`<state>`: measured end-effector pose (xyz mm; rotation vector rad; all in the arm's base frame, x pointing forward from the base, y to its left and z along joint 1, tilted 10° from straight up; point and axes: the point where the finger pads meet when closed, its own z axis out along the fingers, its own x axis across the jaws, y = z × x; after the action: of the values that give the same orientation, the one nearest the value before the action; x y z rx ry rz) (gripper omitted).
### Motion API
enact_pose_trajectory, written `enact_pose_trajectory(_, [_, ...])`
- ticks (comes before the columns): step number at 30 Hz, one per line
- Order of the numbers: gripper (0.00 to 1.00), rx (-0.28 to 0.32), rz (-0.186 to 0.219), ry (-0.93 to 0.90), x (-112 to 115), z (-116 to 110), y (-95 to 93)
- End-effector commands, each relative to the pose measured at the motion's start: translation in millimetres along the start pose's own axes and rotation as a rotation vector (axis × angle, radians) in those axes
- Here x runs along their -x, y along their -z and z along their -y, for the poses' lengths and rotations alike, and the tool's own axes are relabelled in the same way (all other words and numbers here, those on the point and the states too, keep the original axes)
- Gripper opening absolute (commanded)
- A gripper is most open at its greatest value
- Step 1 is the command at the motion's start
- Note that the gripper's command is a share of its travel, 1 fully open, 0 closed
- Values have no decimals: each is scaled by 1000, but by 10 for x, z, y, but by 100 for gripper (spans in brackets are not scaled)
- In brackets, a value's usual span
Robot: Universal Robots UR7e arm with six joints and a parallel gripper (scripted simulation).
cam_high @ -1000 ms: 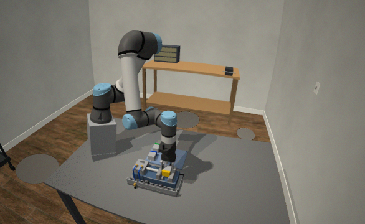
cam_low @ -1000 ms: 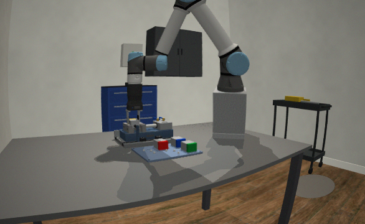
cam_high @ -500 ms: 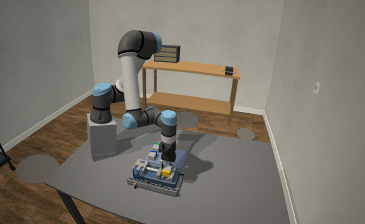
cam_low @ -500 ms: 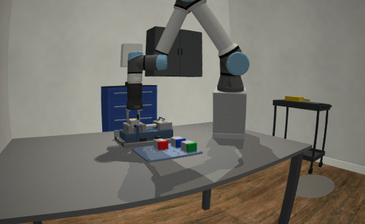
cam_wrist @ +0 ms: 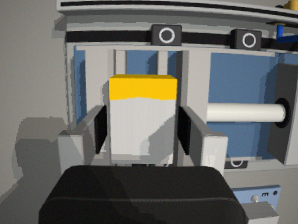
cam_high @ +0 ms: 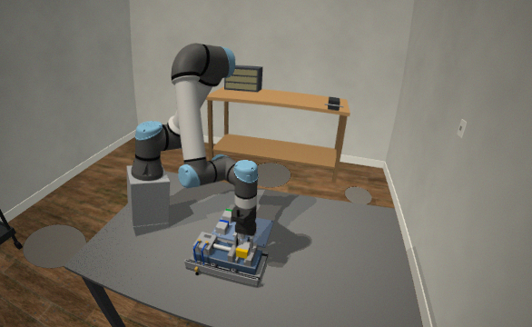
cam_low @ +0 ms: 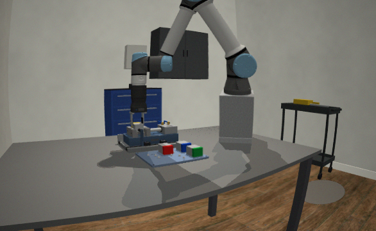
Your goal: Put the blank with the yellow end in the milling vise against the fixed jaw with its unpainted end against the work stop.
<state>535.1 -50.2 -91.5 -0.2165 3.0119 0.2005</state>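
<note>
Fingers (cam_high: 245, 242) (cam_low: 137, 119) stand released astride the yellow-ended blank (cam_high: 242, 252) (cam_low: 136, 124) (cam_wrist: 143, 120) in the vise (cam_high: 234, 262) (cam_low: 151, 138) (cam_wrist: 240, 135), its paint facing away from the vise's plate side, presumably so the bare end can meet the work stop.

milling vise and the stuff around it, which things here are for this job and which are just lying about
For the job:
- yellow-ended blank
- milling vise
- red-, blue- and green-ended blanks, to stay on their plate

Just about:
- wooden workbench
- blue drawer cabinet
- black cart
</note>
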Motion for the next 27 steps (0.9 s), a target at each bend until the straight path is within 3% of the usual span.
enact_pose_trajectory(1, [100,-1,1,0,5,2,6])
enact_pose_trajectory(27, [100,-1,1,0,5,2,66])
